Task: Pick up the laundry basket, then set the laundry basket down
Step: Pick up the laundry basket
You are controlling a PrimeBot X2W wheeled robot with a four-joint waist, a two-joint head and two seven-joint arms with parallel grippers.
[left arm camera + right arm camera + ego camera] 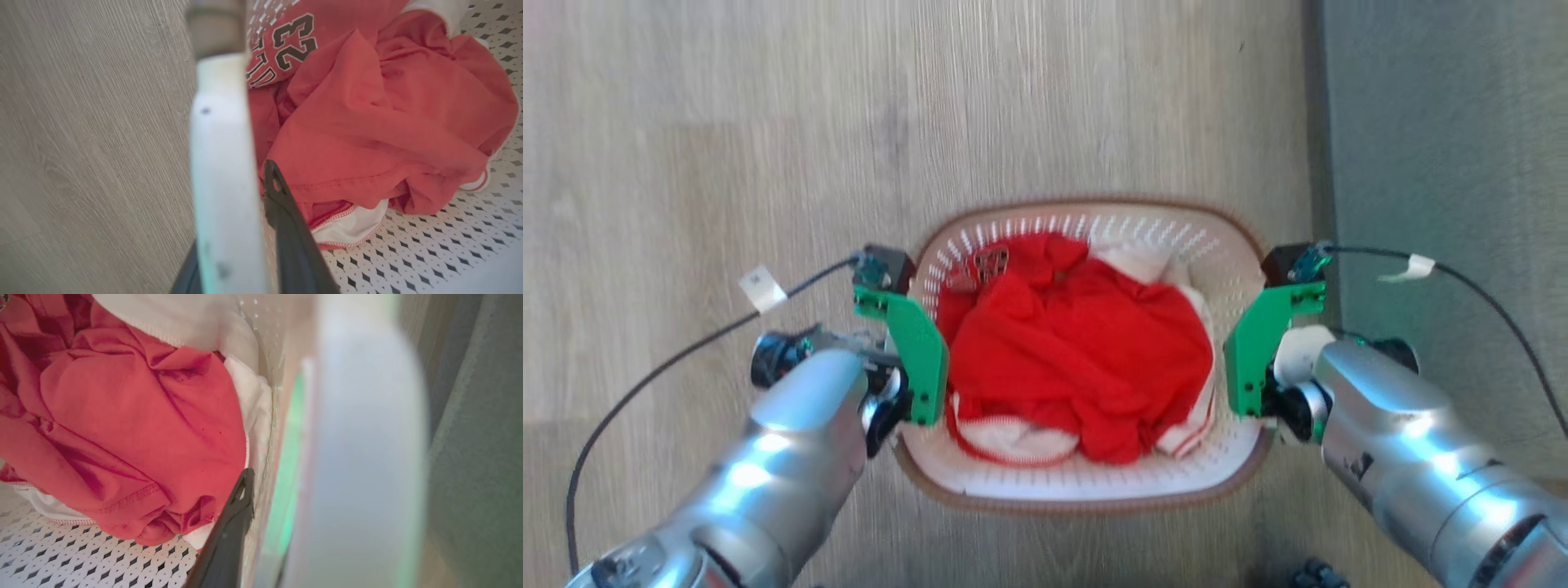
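The laundry basket (1143, 231), white and perforated with a brown rim, sits between my two arms over the wood floor. A red jersey (1078, 343) with white trim is piled inside it. My left gripper (921, 363) is shut on the basket's left side: in the left wrist view one dark finger (286, 212) is inside the wall and the white handle (222, 163) runs between the jaws. My right gripper (1243, 359) is shut on the right side, with its inner finger (233, 522) inside the wall and the blurred white handle (359, 457) beside it. Whether the basket rests on the floor I cannot tell.
Pale wood floor (768, 122) spreads to the left and beyond the basket. A grey surface (1445, 163) runs down the right side, close to my right arm. Black cables (645, 384) trail from both wrists. A small dark object (1315, 576) lies at the bottom edge.
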